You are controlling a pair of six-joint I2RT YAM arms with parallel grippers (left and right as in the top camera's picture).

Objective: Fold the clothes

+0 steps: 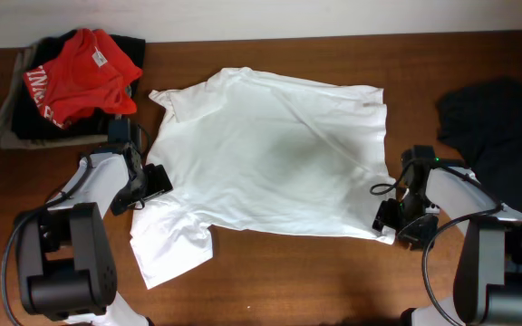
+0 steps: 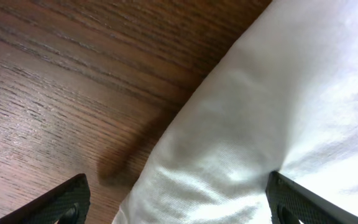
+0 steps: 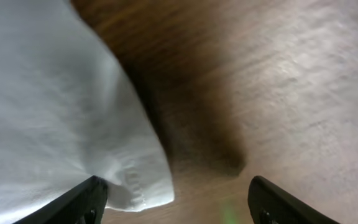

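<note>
Left gripper (image 1: 149, 184): jaws spread wide, nothing held; set at left edge of white T-shirt (image 1: 270, 149), just above loose lower-left flap. T-shirt laid roughly flat at centre of table (image 1: 288, 281), wrinkled, no fold made. Right gripper (image 1: 395, 222): jaws likewise wide, empty, poised over lower-right hem corner. Step judged: 2 edge grasps being set up for fold 1. Next move judged to require both grippers lowered onto thin cloth and closed together before lifting.
</note>
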